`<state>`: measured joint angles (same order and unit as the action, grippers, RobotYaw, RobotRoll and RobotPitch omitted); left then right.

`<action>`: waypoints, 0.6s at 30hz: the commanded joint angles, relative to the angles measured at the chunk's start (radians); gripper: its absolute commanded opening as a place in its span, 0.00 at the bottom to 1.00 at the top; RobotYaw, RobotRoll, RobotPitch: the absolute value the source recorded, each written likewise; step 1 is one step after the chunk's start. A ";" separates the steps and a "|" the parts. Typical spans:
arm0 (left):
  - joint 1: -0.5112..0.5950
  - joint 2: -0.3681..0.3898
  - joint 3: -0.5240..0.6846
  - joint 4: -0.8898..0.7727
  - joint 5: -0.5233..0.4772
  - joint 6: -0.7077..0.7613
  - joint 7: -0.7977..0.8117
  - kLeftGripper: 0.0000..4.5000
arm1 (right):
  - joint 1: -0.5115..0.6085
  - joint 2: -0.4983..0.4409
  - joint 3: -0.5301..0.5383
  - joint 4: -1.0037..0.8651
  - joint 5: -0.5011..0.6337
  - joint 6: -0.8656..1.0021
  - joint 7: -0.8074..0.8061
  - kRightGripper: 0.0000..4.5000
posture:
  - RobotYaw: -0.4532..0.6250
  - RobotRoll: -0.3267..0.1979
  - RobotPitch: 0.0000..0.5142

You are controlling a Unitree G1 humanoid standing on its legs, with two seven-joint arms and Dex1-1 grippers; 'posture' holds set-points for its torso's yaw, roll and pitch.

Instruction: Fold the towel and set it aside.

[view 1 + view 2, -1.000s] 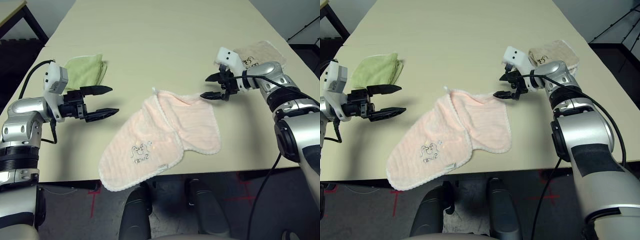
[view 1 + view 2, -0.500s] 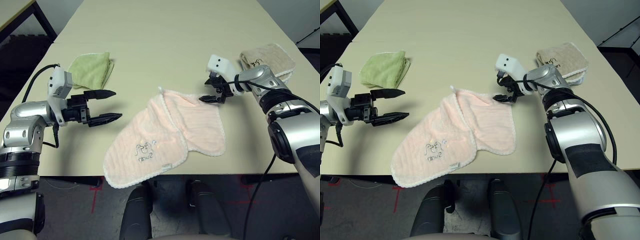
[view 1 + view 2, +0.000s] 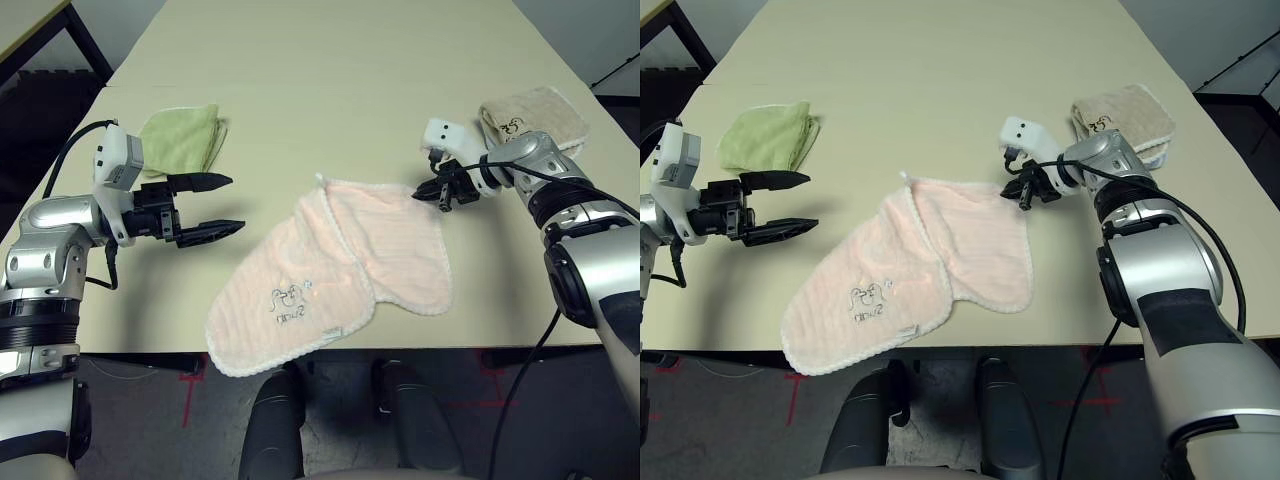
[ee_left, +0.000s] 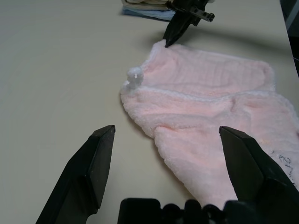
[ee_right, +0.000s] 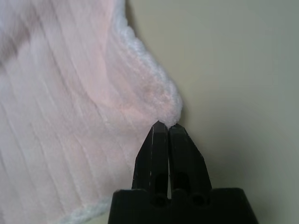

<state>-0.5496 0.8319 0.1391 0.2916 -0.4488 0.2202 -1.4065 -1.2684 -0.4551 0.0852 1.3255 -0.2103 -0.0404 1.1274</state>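
One corner of the towel (image 3: 345, 265) touches the closed right end effector (image 5: 167, 127).

silver forearms (image 3: 50, 225), black cables, black fingers (image 3: 205, 182)

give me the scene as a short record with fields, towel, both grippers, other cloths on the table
towel: pale pink towel, partly folded over itself, near the table's front edge, logo side up
right gripper: right gripper shut, fingertips at the towel's far right corner; whether the trim is pinched cannot be told
left gripper: left gripper open, hovering left of the towel, not touching it
other cloths: green folded towel far left; beige folded towel far right, behind the right arm
table: pale table
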 commanded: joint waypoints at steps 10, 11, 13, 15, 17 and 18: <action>-0.016 -0.102 -0.039 -0.045 -0.010 0.053 0.052 1.00 | -0.044 0.042 -0.206 -0.064 0.215 -0.140 -0.067 0.01 | 0.35 0.62 0.32; -0.017 -0.108 -0.042 -0.048 -0.008 0.054 0.054 1.00 | -0.054 0.048 -0.212 -0.068 0.225 -0.153 -0.065 0.01 | 0.35 0.62 0.32; -0.023 -0.123 -0.048 -0.048 -0.007 0.057 0.062 1.00 | -0.091 0.065 -0.233 -0.075 0.256 -0.163 -0.077 0.01 | 0.35 0.62 0.32; -0.031 -0.141 -0.054 -0.051 -0.009 0.062 0.071 1.00 | -0.149 0.093 -0.290 -0.078 0.318 -0.126 -0.123 0.01 | 0.34 0.62 0.32; -0.036 -0.158 -0.054 -0.054 -0.010 0.058 0.079 1.00 | -0.194 0.113 -0.324 -0.080 0.353 -0.101 -0.168 0.01 | 0.34 0.62 0.31; -0.039 -0.167 -0.054 -0.056 -0.011 0.059 0.085 1.00 | -0.224 0.125 -0.350 -0.078 0.380 -0.068 -0.206 0.01 | 0.34 0.62 0.31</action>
<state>-0.5853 0.6700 0.0963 0.2497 -0.4498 0.2751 -1.3273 -1.4640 -0.3335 -0.2254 1.2693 0.1242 -0.1436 0.9677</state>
